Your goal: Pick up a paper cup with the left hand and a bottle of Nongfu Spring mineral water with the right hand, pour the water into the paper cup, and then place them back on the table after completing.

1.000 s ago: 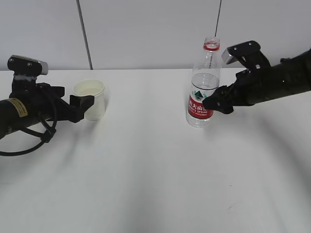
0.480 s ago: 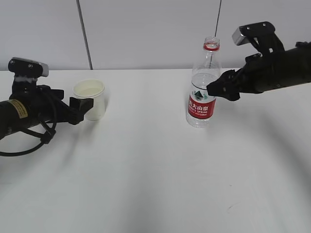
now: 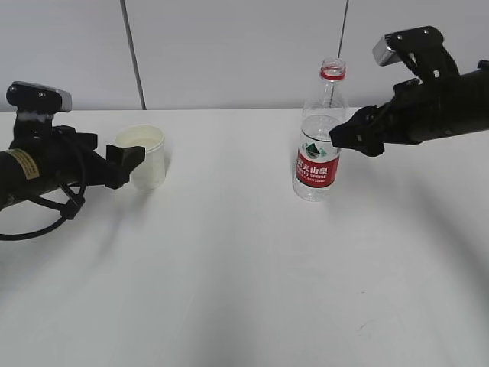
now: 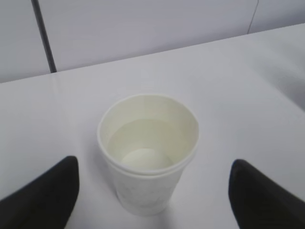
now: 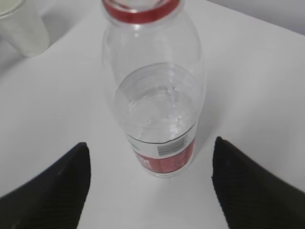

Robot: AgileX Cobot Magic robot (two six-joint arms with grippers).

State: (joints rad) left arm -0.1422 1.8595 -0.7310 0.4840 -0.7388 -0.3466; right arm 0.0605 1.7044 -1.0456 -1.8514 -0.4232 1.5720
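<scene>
The surface (image 3: 244,290) is white. The right hand (image 3: 359,138) is held just right of the bottle (image 3: 318,134), jaws spread wide, gripping nothing. The left hand (image 3: 122,162) is seen far left of the bottle, jaws wide apart, empty. The bottle stands upright, part full. The cup (image 3: 143,156) stands upright between the left jaws, untouched.

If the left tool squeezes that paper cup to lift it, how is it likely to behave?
The paper cup looks thin-walled, so a firm squeeze would probably dent it. Water appears to sit inside, so it is likely heavier than empty and could slosh if tilted. Standing upright on the table, narrower at the base, it may tip if pushed near the rim.
</scene>
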